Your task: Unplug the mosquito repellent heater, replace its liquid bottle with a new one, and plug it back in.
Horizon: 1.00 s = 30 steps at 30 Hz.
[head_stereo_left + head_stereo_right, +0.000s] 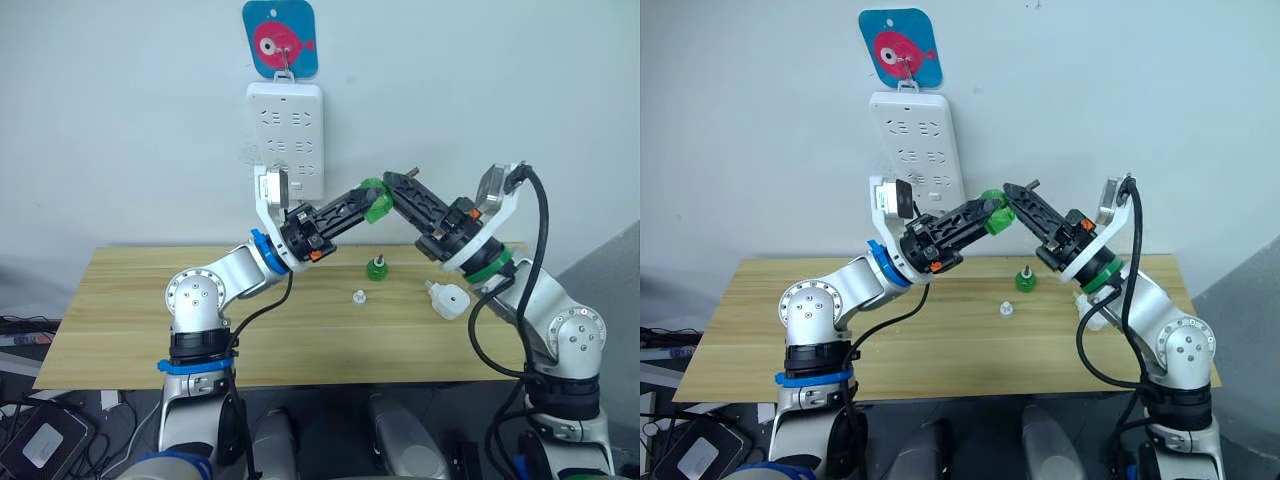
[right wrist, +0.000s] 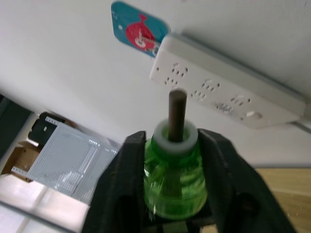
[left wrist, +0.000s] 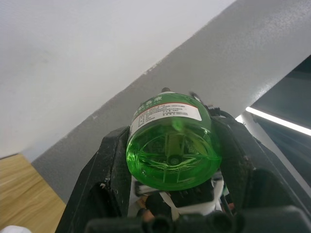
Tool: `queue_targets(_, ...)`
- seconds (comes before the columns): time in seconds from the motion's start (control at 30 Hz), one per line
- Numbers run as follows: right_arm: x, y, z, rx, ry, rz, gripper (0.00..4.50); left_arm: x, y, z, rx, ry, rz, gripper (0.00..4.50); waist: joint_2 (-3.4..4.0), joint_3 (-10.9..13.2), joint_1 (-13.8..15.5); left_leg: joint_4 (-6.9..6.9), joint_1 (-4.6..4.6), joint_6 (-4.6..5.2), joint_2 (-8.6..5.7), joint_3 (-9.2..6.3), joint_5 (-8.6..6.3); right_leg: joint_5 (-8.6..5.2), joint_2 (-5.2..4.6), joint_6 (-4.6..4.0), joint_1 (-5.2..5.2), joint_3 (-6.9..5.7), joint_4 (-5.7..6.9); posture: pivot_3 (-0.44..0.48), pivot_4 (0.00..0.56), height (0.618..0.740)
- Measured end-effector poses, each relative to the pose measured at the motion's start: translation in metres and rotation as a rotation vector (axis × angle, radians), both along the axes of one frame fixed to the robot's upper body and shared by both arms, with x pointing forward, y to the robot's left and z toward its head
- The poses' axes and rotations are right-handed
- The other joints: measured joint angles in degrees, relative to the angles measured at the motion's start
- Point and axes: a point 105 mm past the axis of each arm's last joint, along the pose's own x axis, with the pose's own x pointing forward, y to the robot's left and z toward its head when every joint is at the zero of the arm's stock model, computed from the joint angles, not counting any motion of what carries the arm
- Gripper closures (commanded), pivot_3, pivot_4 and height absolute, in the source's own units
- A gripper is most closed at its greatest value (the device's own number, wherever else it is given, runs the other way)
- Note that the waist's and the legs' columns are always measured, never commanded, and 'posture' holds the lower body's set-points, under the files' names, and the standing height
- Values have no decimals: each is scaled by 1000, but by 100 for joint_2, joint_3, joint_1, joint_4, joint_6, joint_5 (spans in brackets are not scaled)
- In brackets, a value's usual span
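Note:
A translucent green bottle (image 1: 377, 206) is held in the air in front of the wall, uncapped, with its dark wick (image 2: 177, 114) bare. My left gripper (image 1: 368, 202) is shut on its body from the base end (image 3: 170, 145). My right gripper (image 1: 397, 186) is shut across it near the shoulder (image 2: 175, 177). A second green bottle (image 1: 376, 267) stands on the table, with a small white cap (image 1: 358, 296) lying beside it. I cannot tell which bottle is the new one. The white mosquito repellent heater (image 1: 447, 298) lies on the table under my right arm, unplugged and without a bottle.
The long white power strip (image 1: 285, 140) hangs on the wall above the table's back edge, under a blue fish hook (image 1: 280, 38). The wooden table (image 1: 130, 300) has bare room on its left half.

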Motion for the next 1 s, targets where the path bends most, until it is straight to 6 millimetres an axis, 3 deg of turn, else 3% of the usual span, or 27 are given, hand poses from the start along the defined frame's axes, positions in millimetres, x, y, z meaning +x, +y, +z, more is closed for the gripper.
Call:
queue_targets(0.2,6,-29,-15,-92,28,-86,0,-1,7,-7,17,16,21,2235,0,0,43,-1,-1,1,-3,6,-1,-1,-1,2,1,5,-7,-202,185,725)
queue_targets(0.3,13,-64,-43,-277,85,-194,0,-2,12,-16,43,34,41,2235,0,1,128,-1,-1,1,-5,11,-1,-2,-1,4,-1,10,-9,-212,202,725)
queue_targets(0.4,6,-105,-73,-722,73,-233,0,-2,30,-31,136,33,112,2235,2,2,146,-5,4,2,-4,21,-1,-14,1,23,-2,21,-16,-213,210,725)
queue_targets(0.47,1,-116,-83,-955,29,-198,0,-3,38,-41,205,24,144,2235,2,2,132,-4,10,2,9,32,-2,-15,15,26,-3,32,-21,-204,216,725)
queue_targets(0.6,-4,-119,-114,-1298,-35,-38,0,-15,34,-61,321,-16,122,2235,-2,4,139,-2,20,1,16,48,-2,-16,24,28,-2,56,-21,-185,225,725)
queue_targets(0.73,13,-125,-132,-1516,-36,1,0,-25,23,-66,366,-82,88,2235,-14,12,144,-2,30,3,6,95,-2,0,17,55,-3,118,-33,-170,234,725)
queue_targets(0.83,31,-132,-142,-1634,-34,13,0,-31,20,-74,392,-100,84,2235,-24,17,148,-2,35,15,8,114,-10,4,15,62,-3,138,-42,-155,234,725)
queue_targets(1.0,43,-139,-166,-1711,28,85,0,-37,16,-82,413,-110,70,2235,-26,20,215,-4,31,27,9,115,-18,2,15,64,-7,137,-43,-124,236,725)
